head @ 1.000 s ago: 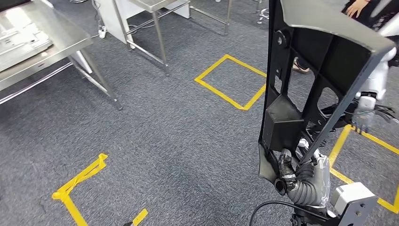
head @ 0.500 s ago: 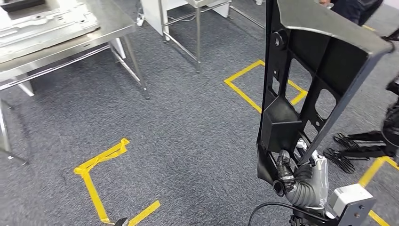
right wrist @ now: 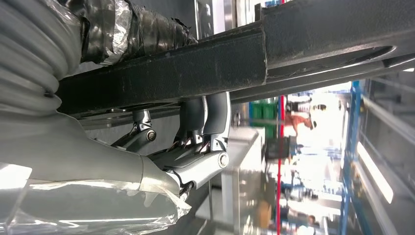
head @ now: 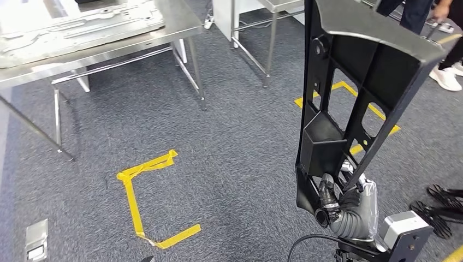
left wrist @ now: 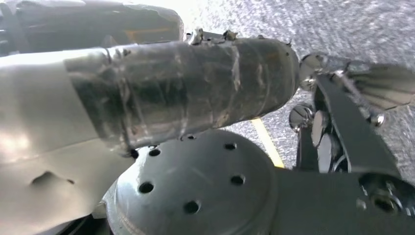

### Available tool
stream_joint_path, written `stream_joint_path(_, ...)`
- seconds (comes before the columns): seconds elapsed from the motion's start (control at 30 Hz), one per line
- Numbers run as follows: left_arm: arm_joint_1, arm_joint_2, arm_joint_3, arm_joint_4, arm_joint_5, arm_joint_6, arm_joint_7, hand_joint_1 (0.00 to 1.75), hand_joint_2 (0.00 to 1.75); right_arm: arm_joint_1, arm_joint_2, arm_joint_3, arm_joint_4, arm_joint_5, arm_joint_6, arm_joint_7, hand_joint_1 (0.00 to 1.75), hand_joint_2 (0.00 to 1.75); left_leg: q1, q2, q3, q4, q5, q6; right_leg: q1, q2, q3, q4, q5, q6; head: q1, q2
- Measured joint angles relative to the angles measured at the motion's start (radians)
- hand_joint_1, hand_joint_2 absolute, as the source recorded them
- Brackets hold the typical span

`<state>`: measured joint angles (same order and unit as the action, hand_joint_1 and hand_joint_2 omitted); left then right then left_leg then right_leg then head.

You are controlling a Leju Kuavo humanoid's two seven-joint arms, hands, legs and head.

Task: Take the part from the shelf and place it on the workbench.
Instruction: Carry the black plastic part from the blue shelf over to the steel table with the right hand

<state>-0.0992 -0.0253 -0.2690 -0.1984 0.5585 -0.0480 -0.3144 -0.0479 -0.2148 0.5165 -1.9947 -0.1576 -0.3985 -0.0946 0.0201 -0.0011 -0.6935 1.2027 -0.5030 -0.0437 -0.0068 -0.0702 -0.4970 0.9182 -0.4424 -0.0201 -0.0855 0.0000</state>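
A large black ribbed plastic part point(head: 349, 82) stands upright at the right of the head view. My right hand point(head: 341, 199) grips its lower end from below. In the right wrist view the part's black bar point(right wrist: 195, 63) crosses the picture and my fingers point(right wrist: 205, 127) curl around it. The steel workbench point(head: 180, 24) is at the upper left, a few steps away, with flat metal sheets point(head: 82, 24) lying on it. My left hand point(left wrist: 337, 122) hangs over the grey carpet with its taped thumb point(left wrist: 195, 83) and dark fingers apart, holding nothing.
Yellow tape marks point(head: 142, 191) lie on the grey carpet ahead. A second steel table point(head: 267, 43) stands at the top middle. A person's legs and white shoes point(head: 445, 76) are at the top right. Black feet of some equipment point(head: 437, 204) sit at the right edge.
The camera has turned: the whole scene has slid to the right, bringing the workbench further into view. The part stays upright in my right hand's grip.
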Motion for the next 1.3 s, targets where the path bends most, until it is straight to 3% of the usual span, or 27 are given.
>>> stream_joint_path(0.07,-0.001,0.001,0.000,0.000,0.000,0.000,-0.001,0.00,0.00,0.000,0.000,0.000,0.000,0.000,0.000,0.000,1.75,1.75,0.002,0.041,0.081,-0.139,0.055,-0.007,-0.001,-0.024,0.000,0.013,-0.011,0.012,-0.002,0.000)
stream_joint_path(0.13,-0.005,0.001,-0.001,0.000,0.000,0.000,-0.001,0.00,0.00,-0.002,0.000,0.001,0.000,0.000,0.000,0.000,1.75,1.75,0.000,0.066,0.123,-0.217,0.075,0.007,0.002,-0.044,-0.001,0.026,-0.022,0.026,-0.001,0.000)
stream_joint_path(0.2,-0.006,0.001,-0.002,0.000,0.000,0.002,-0.001,0.00,0.00,-0.003,0.000,0.002,0.000,0.000,0.001,0.000,1.75,1.75,-0.004,0.047,0.119,-0.222,0.075,0.030,0.003,-0.065,0.003,0.029,-0.026,0.038,0.002,0.000)
stream_joint_path(0.23,-0.005,0.001,-0.002,0.000,0.000,0.002,0.000,0.00,0.00,-0.004,0.000,0.003,0.000,0.000,0.001,0.000,1.75,1.75,-0.003,0.035,0.117,-0.222,0.077,0.038,0.000,-0.062,0.003,0.030,-0.030,0.045,0.003,0.000)
stream_joint_path(0.3,-0.005,-0.003,-0.003,0.000,0.000,0.003,0.000,0.00,0.00,-0.005,-0.001,0.003,0.000,-0.001,0.001,0.000,1.75,1.75,0.000,0.013,0.116,-0.225,0.082,0.050,-0.004,-0.014,-0.015,0.072,-0.062,0.056,0.004,0.000)
stream_joint_path(0.37,-0.007,-0.011,-0.003,0.000,0.000,0.003,0.001,0.00,0.00,-0.003,-0.002,0.004,0.000,-0.001,0.001,-0.001,1.75,1.75,0.000,-0.011,0.111,-0.225,0.087,0.060,-0.006,0.047,-0.077,0.204,-0.129,0.058,0.005,0.000)
stream_joint_path(0.43,-0.009,-0.017,-0.003,0.000,0.000,0.003,0.002,0.00,0.00,0.001,-0.002,0.004,0.003,-0.002,0.001,-0.001,1.75,1.75,-0.004,-0.041,0.106,-0.225,0.091,0.066,-0.006,0.064,-0.144,0.335,-0.172,0.054,0.005,0.000)
stream_joint_path(0.47,-0.009,-0.019,-0.003,0.000,0.000,0.003,0.002,0.00,0.00,0.002,-0.003,0.004,0.004,-0.003,0.001,-0.001,1.75,1.75,-0.007,-0.057,0.105,-0.225,0.092,0.067,-0.006,0.066,-0.156,0.349,-0.164,0.049,0.005,0.000)
stream_joint_path(0.5,-0.007,-0.021,-0.003,0.000,0.000,0.003,0.002,0.00,0.00,0.002,-0.003,0.004,0.005,-0.004,0.001,-0.001,1.75,1.75,-0.009,-0.072,0.104,-0.225,0.094,0.068,-0.004,0.070,-0.147,0.320,-0.137,0.042,0.005,0.000)
stream_joint_path(0.53,-0.006,-0.021,-0.003,0.000,0.000,0.003,0.003,0.00,0.00,0.002,-0.004,0.004,0.005,-0.004,0.001,-0.001,1.75,1.75,-0.011,-0.088,0.104,-0.225,0.096,0.067,-0.003,0.080,-0.120,0.255,-0.098,0.033,0.005,0.000)
stream_joint_path(0.6,-0.006,-0.022,-0.004,0.000,0.000,0.003,0.003,0.00,0.00,0.001,-0.004,0.004,0.005,-0.004,0.000,-0.001,1.75,1.75,-0.013,-0.115,0.102,-0.225,0.101,0.063,0.002,0.125,-0.058,0.109,-0.037,0.012,0.005,0.000)
stream_joint_path(0.67,-0.005,-0.023,-0.005,0.000,0.000,0.003,0.003,0.00,0.00,0.000,-0.004,0.004,0.005,-0.004,0.001,-0.001,1.75,1.75,-0.009,-0.137,0.095,-0.225,0.106,0.053,0.006,0.148,-0.030,0.044,-0.021,0.005,0.005,0.000)
stream_joint_path(0.73,-0.002,-0.023,-0.005,0.000,0.000,0.003,0.003,0.00,0.00,-0.001,-0.004,0.005,0.005,-0.004,0.001,-0.001,1.75,1.75,-0.006,-0.152,0.088,-0.226,0.110,0.041,0.007,0.124,-0.023,0.032,-0.016,0.007,0.006,0.000)
stream_joint_path(0.8,0.001,-0.023,-0.005,0.000,0.000,0.003,0.003,0.00,0.00,-0.001,-0.004,0.005,0.004,-0.004,0.001,-0.001,1.75,1.75,-0.009,-0.107,0.072,-0.196,0.087,0.033,0.003,0.099,-0.011,0.013,-0.004,0.002,0.004,0.000)
stream_joint_path(0.87,0.000,-0.019,-0.005,0.000,0.000,0.002,0.003,0.00,0.00,0.001,-0.003,0.005,0.005,-0.004,0.001,-0.001,1.75,1.75,-0.011,-0.037,0.024,-0.088,0.020,0.025,0.000,0.071,-0.004,0.003,0.002,-0.002,0.001,0.000)
stream_joint_path(0.93,-0.002,-0.010,-0.005,0.000,0.000,0.002,0.004,0.00,0.00,0.004,-0.003,0.006,0.005,-0.004,0.001,0.000,1.75,1.75,-0.005,-0.012,-0.031,0.036,-0.034,0.015,0.000,0.039,-0.005,0.003,0.002,-0.001,0.000,0.000)
stream_joint_path(0.97,-0.002,-0.007,-0.005,0.000,0.000,0.002,0.004,0.00,0.00,0.005,-0.003,0.006,0.006,-0.004,0.001,0.000,1.75,1.75,-0.002,-0.009,-0.038,0.058,-0.036,0.009,-0.001,0.023,-0.005,0.005,0.001,0.000,0.000,0.000)
stream_joint_path(1.0,-0.001,-0.004,-0.005,0.000,0.000,0.002,0.004,0.00,0.00,0.005,-0.003,0.007,0.006,-0.004,0.000,0.000,1.75,1.75,0.001,-0.004,-0.023,0.040,-0.021,0.004,-0.003,0.009,-0.005,0.006,-0.002,0.003,0.000,0.000)
stream_joint_path(1.07,0.001,-0.002,-0.005,0.000,0.000,0.002,0.004,0.00,0.00,0.004,-0.003,0.007,0.006,-0.004,0.000,0.000,1.75,1.75,0.004,0.027,0.056,-0.093,0.036,-0.004,-0.006,-0.017,-0.004,0.015,-0.009,0.014,0.000,0.000)
stream_joint_path(1.13,-0.003,-0.001,-0.005,0.000,0.000,0.002,0.004,0.00,0.00,0.003,-0.003,0.007,0.005,-0.004,0.000,0.000,1.75,1.75,0.004,0.055,0.116,-0.199,0.067,0.005,-0.005,-0.037,-0.004,0.028,-0.020,0.029,0.000,0.000)
stream_joint_path(1.17,-0.004,-0.001,-0.006,0.000,0.000,0.002,0.004,0.00,0.00,0.003,-0.003,0.007,0.005,-0.005,0.000,0.000,1.75,1.75,0.002,0.058,0.123,-0.215,0.068,0.014,-0.003,-0.046,-0.003,0.032,-0.023,0.036,0.001,0.000)
stream_joint_path(1.23,-0.004,-0.002,-0.006,0.000,0.001,0.003,0.005,0.00,0.00,0.002,-0.003,0.007,0.005,-0.006,-0.001,0.000,1.75,1.75,0.000,0.034,0.117,-0.212,0.070,0.035,-0.003,-0.064,0.001,0.031,-0.026,0.048,0.003,0.000)
stream_joint_path(1.27,-0.003,-0.003,-0.006,0.000,0.001,0.003,0.005,0.00,0.00,0.001,-0.003,0.007,0.004,-0.007,-0.002,0.000,1.75,1.75,0.000,0.023,0.115,-0.212,0.072,0.042,-0.005,-0.062,0.002,0.034,-0.031,0.054,0.004,0.000)
stream_joint_path(1.3,-0.003,-0.007,-0.006,0.000,0.002,0.003,0.005,0.00,0.00,0.000,-0.004,0.007,0.004,-0.008,-0.002,0.001,1.75,1.75,0.002,0.012,0.113,-0.213,0.075,0.048,-0.007,-0.044,-0.005,0.050,-0.045,0.059,0.004,0.000)
